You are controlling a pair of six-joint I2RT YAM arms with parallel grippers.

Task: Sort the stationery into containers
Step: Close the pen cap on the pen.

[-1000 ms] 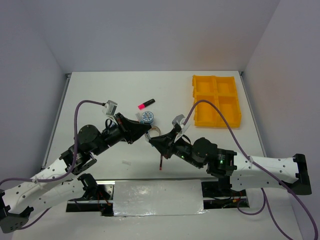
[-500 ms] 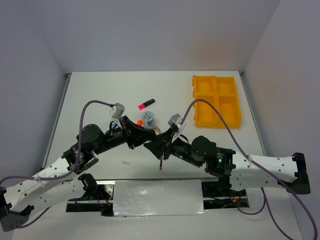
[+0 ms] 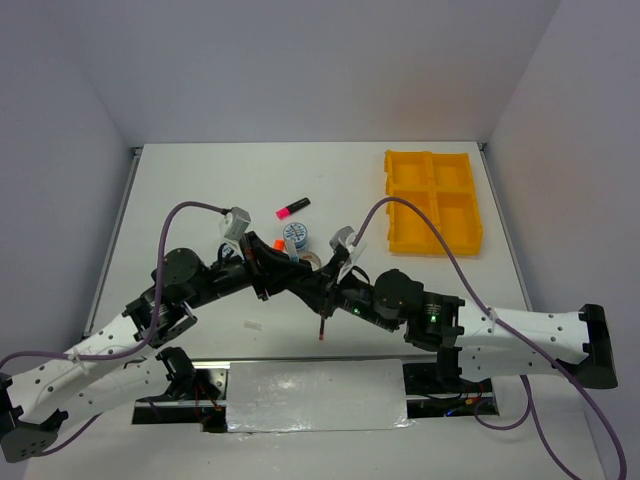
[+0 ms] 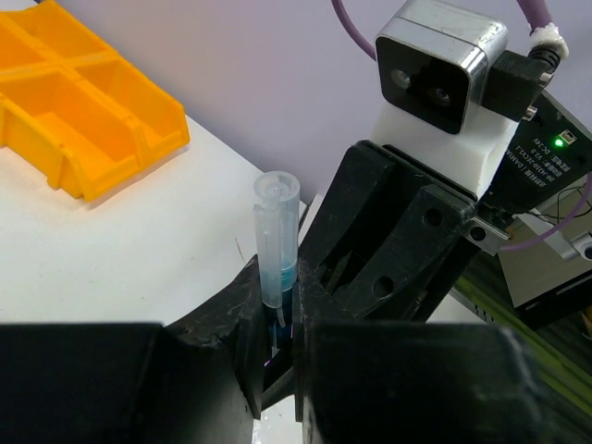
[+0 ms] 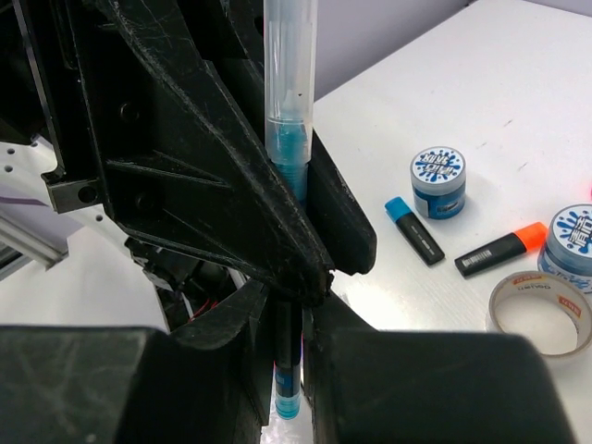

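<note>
The bright yellow-orange plastic tray (image 3: 440, 246) w/ four square compartments sits far right on the white table (image 3: 180, 190). All four compts show only their own yellow floors, so no stationery is in it. The loose items lie mid-table, well apart from the tray. The pink-capped black highlighter (image 3: 293, 208) is farthest. Nearer are a blue-white round jar (image 5: 437, 180), a blue-capped black highlighter (image 5: 413, 230) and an orange-capped black highlighter (image 5: 502, 249). A second blue-white jar (image 5: 572, 239) is just beside the silver tape ring (image 5: 541, 279). A thin dark pen w/ red tip (image 3: 323, 328) lies closer to the arm bases. The clear-and-blue plastic pen (image 4: 277, 231) is off the table, upright btwn both grippers. The left gripper (image 4: 277, 356) is pinched tight on its barrel below the blue grip. The right gripper (image 5: 288, 356) is narrowed to a slit w/ the pen's dark lower barrel inside; can't tell if it actually presses. Vs 1 s ago, the tips stood slightly apart and now overlap. The left wrist has shifted right and the right arm has pushed left. The orange cap now shows by the jar. Tray & pink highlighter haven't moved.
</note>
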